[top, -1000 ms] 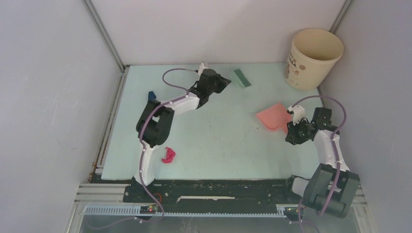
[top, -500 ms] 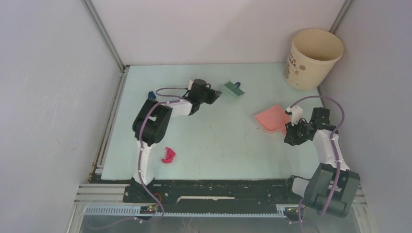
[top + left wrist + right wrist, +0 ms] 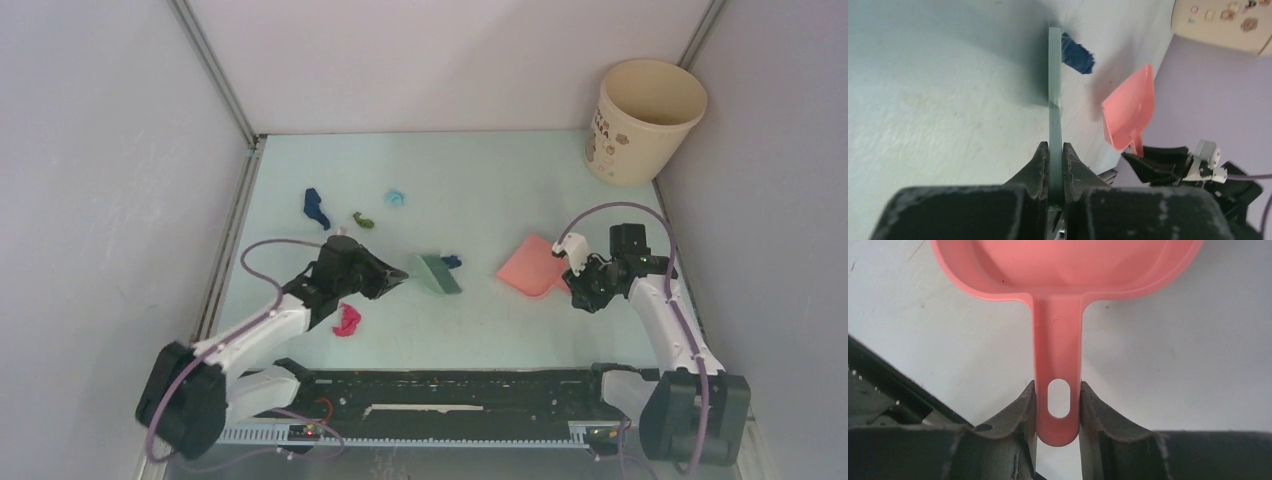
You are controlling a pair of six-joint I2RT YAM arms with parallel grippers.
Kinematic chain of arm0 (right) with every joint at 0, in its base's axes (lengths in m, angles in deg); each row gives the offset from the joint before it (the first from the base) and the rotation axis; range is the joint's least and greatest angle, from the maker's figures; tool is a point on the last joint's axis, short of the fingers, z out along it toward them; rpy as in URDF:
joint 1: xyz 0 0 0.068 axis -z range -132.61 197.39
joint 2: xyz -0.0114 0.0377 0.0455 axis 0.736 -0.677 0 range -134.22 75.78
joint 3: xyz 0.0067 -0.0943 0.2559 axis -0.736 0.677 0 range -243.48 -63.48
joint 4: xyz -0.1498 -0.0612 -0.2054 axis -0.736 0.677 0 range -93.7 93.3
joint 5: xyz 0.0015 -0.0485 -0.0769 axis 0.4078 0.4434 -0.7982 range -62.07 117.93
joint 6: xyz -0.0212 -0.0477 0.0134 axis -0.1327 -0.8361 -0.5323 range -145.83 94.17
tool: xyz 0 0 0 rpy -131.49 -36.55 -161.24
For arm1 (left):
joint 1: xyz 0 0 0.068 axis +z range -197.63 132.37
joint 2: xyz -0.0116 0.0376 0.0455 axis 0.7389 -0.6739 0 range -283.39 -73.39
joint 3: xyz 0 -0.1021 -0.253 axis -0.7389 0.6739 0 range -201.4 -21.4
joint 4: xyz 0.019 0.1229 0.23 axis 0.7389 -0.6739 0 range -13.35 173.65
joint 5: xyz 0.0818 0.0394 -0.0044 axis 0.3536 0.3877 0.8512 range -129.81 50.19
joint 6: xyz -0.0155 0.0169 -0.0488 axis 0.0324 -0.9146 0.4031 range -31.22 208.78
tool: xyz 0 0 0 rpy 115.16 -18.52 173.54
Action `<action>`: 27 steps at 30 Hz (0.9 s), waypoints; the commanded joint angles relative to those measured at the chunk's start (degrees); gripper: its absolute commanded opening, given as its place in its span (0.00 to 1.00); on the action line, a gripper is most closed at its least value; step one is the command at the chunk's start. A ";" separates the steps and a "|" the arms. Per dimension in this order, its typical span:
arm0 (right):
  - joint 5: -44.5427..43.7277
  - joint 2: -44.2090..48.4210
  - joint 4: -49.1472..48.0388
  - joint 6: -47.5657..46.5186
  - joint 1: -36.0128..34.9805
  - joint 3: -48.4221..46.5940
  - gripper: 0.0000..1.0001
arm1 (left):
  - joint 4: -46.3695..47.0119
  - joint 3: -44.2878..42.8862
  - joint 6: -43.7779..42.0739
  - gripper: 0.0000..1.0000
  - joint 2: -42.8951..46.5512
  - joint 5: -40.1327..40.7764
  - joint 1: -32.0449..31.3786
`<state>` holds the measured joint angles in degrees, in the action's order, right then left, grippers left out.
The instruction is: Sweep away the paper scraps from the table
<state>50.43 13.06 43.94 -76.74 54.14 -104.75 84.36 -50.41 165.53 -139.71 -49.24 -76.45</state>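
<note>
Top view: fixed high at the near edge, looking down over the whole table (image 3: 500, 180). Left wrist view: close, sighting along the brush (image 3: 1054, 100) toward the dustpan (image 3: 1130, 107). Right wrist view: very close, facing that same dustpan, which all three share.

Even, soft light; some motion blur

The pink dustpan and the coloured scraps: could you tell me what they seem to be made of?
The pink dustpan looks like moulded plastic, smooth and slightly glossy: one seamless piece with a rounded rim and a hang hole. The paper scraps look like matte crumpled paper, creased and irregular, though they are too small to be sure.
</note>
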 commanded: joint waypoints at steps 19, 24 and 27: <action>-11.88 -0.81 11.13 3.03 -19.48 -5.96 0.00 | -64.96 -61.35 -69.60 0.00 -26.19 29.77 -5.46; -9.50 -4.16 11.79 6.44 -22.47 -7.71 0.00 | -63.79 -63.64 -69.23 0.00 -32.03 18.96 -7.39; -8.05 -7.09 11.35 8.99 -25.04 -8.58 0.00 | -62.20 -63.75 -68.51 0.00 -34.33 13.72 -9.35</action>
<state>39.79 8.62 55.26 -72.31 32.02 -110.37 21.41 -112.44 98.32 -171.43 -27.82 -83.27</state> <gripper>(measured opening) 0.368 0.089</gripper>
